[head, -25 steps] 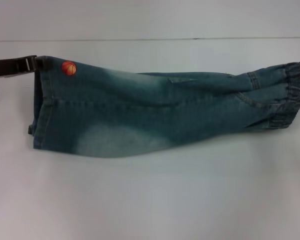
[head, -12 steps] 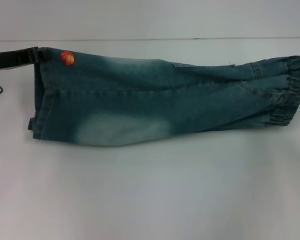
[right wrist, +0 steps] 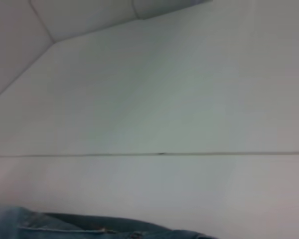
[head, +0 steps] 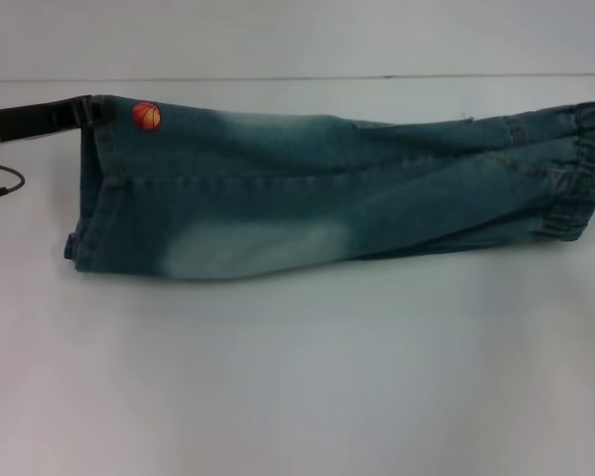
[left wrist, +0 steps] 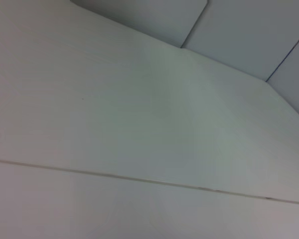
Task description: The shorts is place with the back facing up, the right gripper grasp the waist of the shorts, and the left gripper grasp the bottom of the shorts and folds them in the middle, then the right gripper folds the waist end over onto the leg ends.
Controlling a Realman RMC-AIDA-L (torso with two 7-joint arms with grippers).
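The denim shorts point(head: 307, 193) stretch lengthwise across the white table point(head: 297, 377), folded in half along their length. An orange basketball patch point(head: 146, 115) sits near the leg hem point(head: 91, 198) on the left. The elastic waist point(head: 587, 169) reaches the picture's right edge. My left gripper point(head: 79, 114) shows as a thin black bar, shut on the hem's far corner. My right gripper is out of the head view. In the right wrist view a strip of the shorts point(right wrist: 65, 224) shows, without the fingers. Only bare table and the grey surface beyond its edge fill the left wrist view.
A thin dark cable point(head: 5, 181) loops at the left edge beside the left arm. A seam line point(head: 297, 77) crosses the table behind the shorts. White tabletop lies in front of the shorts.
The shorts have moved away from me and slightly right, drawn tauter, their near edge now higher in the picture. The left gripper moved right with the hem corner.
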